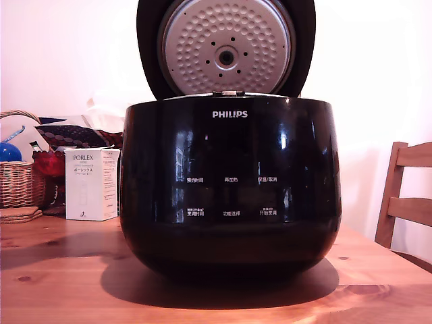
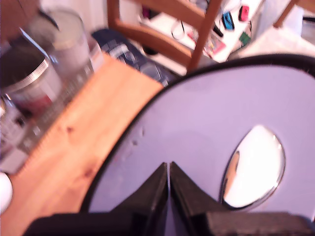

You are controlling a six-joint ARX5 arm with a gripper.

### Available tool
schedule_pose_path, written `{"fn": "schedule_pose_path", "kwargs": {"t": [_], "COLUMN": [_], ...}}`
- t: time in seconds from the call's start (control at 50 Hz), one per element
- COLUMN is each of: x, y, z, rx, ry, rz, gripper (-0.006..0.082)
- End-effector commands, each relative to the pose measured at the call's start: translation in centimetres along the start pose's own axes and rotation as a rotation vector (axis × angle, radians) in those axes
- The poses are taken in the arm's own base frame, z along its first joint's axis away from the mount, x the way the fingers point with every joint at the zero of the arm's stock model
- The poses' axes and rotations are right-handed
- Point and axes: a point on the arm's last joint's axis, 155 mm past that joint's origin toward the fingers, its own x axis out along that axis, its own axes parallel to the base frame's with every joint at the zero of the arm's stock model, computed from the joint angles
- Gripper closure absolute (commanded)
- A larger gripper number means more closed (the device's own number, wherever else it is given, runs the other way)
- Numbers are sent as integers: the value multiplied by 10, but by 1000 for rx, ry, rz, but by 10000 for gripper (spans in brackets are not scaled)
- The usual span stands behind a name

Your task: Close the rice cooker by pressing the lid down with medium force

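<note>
My jaws [image 2: 169, 169] are pressing together, empty, over the lid's [image 2: 206, 123] glossy curved top; its dimpled silver disc is standing above the rounded black rice cooker [image 1: 229, 189].

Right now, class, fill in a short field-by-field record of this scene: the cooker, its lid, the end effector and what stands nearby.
rice cooker: black, PHILIPS logo, on wooden table
lid: raised, dimpled silver inner face toward the exterior camera
end effector: fingers together, over the lid's outer face in the wrist view
white box: at the exterior view's left
wicker basket: behind the box
chair: exterior view's right
</note>
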Motion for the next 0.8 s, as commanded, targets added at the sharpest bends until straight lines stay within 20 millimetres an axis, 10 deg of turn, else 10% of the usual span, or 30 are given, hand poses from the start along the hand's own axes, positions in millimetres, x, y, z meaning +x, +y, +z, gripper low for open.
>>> {"fn": "schedule_pose_path", "kwargs": {"t": [0.0,0.34,0.78], "x": [12,45,39], "y": [2,8,-2], "z": [-8,-38,-39], "rx": [-6,-45,-52], "ry": [25,95,50], "rz": [-10,-38,-51], "gripper": [788,788,788]}}
